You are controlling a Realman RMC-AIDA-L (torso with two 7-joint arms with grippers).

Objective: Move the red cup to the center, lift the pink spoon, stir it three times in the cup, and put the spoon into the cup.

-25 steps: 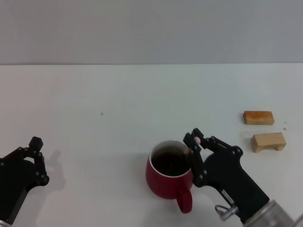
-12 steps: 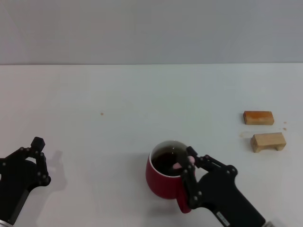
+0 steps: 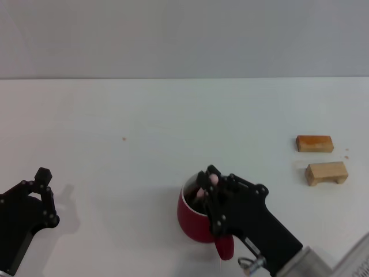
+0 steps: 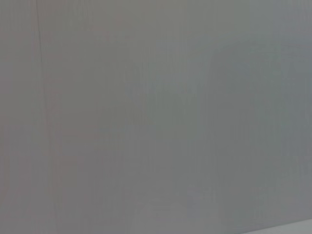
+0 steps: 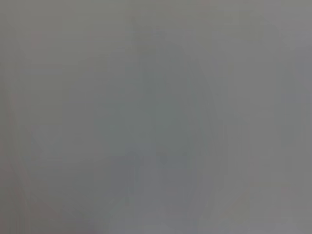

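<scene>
The red cup (image 3: 192, 222) stands on the white table near the front middle, its handle (image 3: 225, 248) toward me. My right gripper (image 3: 209, 186) is directly over the cup's mouth and hides most of the inside. It is shut on the pink spoon (image 3: 213, 180), of which only the pale pink handle end shows between the fingers; the bowl is hidden in the cup. My left gripper (image 3: 41, 183) is parked at the front left, apart from everything. Both wrist views show only blank grey.
Two tan wooden blocks lie at the right: an orange-tan one (image 3: 315, 143) and a lighter one (image 3: 326, 172) in front of it. The white table (image 3: 144, 127) ends at a grey wall behind.
My right gripper has moved left with the spoon, from the cup's right rim to over its mouth. The cup and the left arm have stayed put.
</scene>
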